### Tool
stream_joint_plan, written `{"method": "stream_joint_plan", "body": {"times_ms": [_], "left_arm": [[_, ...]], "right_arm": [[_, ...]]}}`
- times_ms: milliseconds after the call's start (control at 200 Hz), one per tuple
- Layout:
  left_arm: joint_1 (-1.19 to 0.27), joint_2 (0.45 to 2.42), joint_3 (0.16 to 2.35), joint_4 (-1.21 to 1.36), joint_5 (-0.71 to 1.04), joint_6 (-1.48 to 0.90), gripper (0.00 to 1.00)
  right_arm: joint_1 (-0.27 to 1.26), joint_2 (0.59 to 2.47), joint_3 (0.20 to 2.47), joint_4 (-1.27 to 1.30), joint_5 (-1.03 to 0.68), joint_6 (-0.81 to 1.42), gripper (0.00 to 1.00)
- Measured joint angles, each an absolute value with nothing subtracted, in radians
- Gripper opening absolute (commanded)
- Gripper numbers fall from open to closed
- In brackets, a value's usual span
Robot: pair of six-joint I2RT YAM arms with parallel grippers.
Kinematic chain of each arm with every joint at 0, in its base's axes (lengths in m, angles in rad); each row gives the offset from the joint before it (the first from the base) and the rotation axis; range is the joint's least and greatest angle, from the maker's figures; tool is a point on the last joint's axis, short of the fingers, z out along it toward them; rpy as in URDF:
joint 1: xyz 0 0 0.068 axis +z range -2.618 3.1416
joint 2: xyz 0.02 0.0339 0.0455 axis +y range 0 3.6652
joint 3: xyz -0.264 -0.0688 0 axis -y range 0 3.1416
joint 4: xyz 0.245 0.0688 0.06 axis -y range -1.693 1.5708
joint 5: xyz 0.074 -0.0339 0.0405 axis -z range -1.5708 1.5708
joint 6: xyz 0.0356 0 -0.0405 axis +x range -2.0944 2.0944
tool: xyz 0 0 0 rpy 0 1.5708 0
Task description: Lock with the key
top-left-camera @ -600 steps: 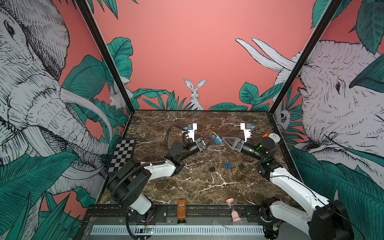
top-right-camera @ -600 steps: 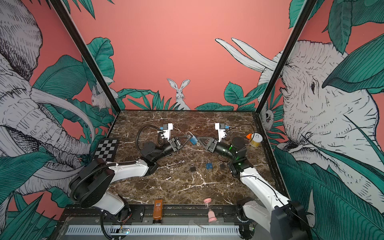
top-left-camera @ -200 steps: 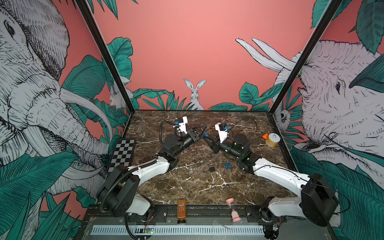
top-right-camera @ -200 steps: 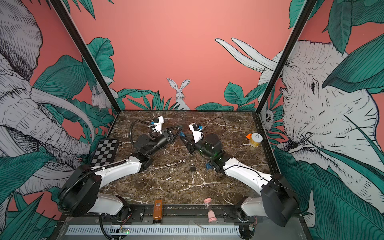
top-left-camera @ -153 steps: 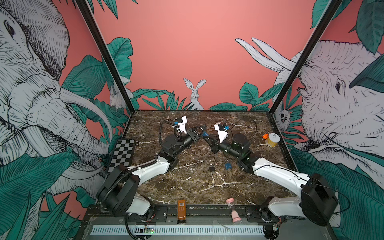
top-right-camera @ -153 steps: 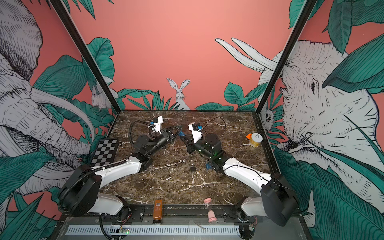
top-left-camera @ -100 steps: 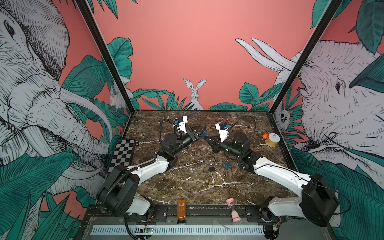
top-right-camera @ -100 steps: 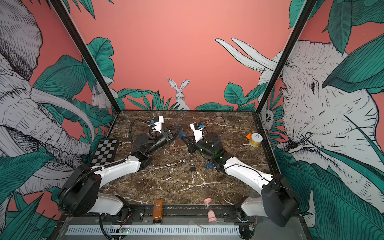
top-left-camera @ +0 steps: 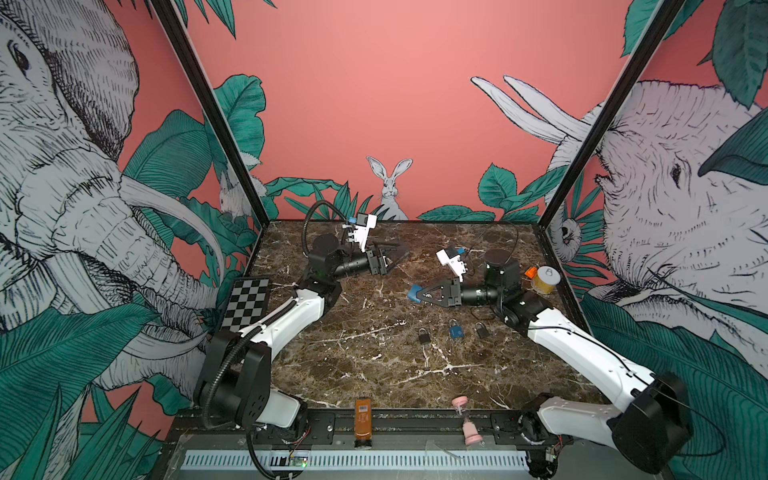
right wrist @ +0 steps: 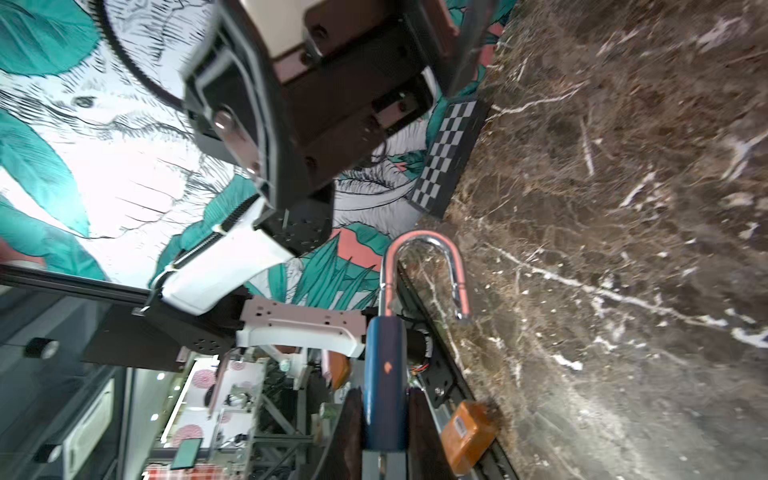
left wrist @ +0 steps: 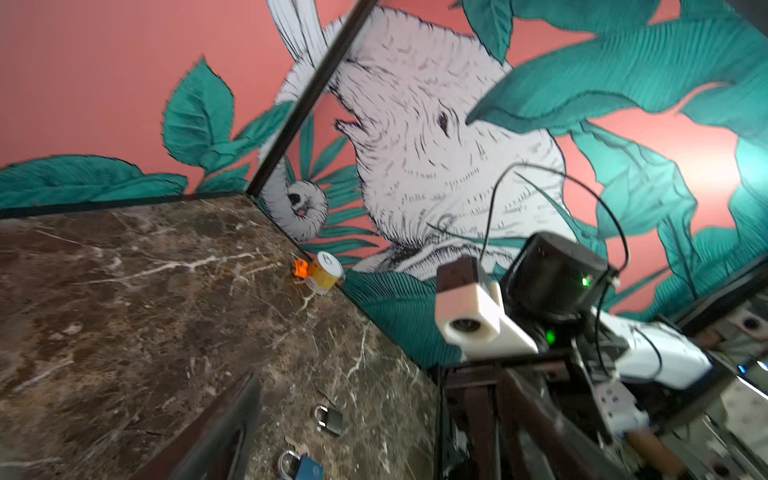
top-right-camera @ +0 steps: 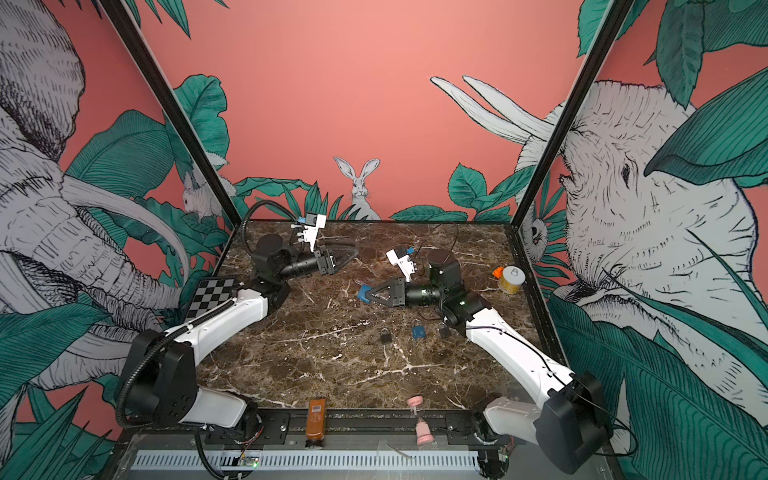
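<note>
— Where is the lock?

— We see the blue padlock [right wrist: 384, 374] clamped between the right arm's fingers [right wrist: 352, 436], held over the middle of the marble worktop [top-left-camera: 374, 374]. Its silver shackle [right wrist: 424, 257] stands open, one leg clear of the body.

— And the other arm?

— We find the left arm's fingers [left wrist: 226, 428] spread wide apart with nothing between them. In both top views they are raised near the back left of the worktop, a short way behind the padlock.

— What else do we have on the worktop?

— A row of three just in front of the right arm: a black lock [top-left-camera: 423, 335], a small blue lock [top-left-camera: 456, 331] and a second black lock [top-left-camera: 482, 330]. A yellow tub [top-left-camera: 547, 280] sits by the right wall. We cannot pick out a key at this size.
</note>
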State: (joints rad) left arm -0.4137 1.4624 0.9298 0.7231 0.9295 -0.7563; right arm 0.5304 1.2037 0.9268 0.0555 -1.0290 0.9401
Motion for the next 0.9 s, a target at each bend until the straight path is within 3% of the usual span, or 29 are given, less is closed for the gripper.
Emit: {"method": "stream_joint_plan", "body": {"times_ms": [325, 810, 900], "left_arm": [[-0.451, 1.507, 0.859, 0.842, 1.046, -0.796, 0.73], [-0.487, 1.511, 0.854, 0.893, 1.073, -0.871, 0.32], [-0.488, 1.510, 0.850, 0.876, 1.069, -0.868, 0.20]], "right_arm": [[0.482, 1.224, 0.927, 0.104, -1.097, 1.032, 0.00], [0.429, 1.244, 0.925, 0.164, -1.102, 1.054, 0.00], [0.416, 1.244, 0.925, 0.146, -1.105, 1.031, 0.00]]}}
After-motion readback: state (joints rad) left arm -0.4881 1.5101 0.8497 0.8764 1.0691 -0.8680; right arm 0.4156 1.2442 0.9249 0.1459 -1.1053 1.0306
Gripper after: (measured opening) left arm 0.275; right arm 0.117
